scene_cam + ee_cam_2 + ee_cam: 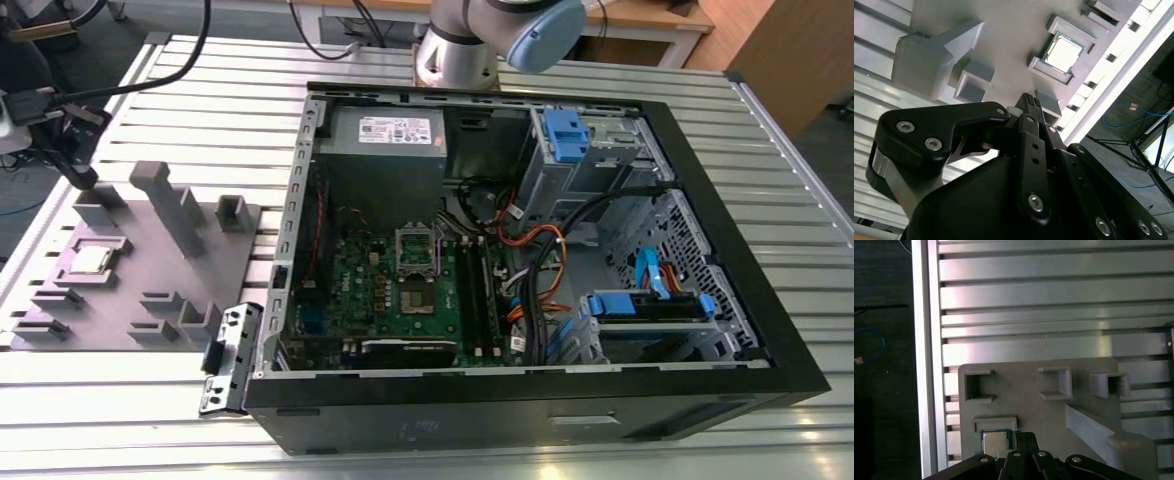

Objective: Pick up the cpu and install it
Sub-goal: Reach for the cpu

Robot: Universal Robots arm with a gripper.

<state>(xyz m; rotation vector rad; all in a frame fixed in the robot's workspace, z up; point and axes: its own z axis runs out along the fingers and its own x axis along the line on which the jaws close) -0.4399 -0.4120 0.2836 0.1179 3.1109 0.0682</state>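
Away at nine o'clock of the open black steel computer case (534,410) in the exterior view, the cpu (91,260), a small flat square chip with a silvery metal lid and a thin pale rim, lies level in a shallow walled recess of a matte grey plastic fixture plate (147,272). The plate, studded with blocky raised posts and brackets, rests on the ribbed aluminium surface (134,400).

The black, bolted-link gripper (83,178) hangs at about twelve o'clock of the chip, above the plate and apart from it. In the first wrist view its fingers (1020,439) look drawn together with no gap between them, and it has hold of nothing. In the second wrist view the chip gleams near the gripper's tip, untouched.

Inside the case, the metal-framed socket (416,250) sits open on the green circuit board (360,285), well apart from the fixture.

The chip is likely light and rigid, but thin. Its polished lid would offer little friction and its underside is probably delicate. The pale opposite edges seem the safest place to take hold, where the recess walls appear to leave gaps.
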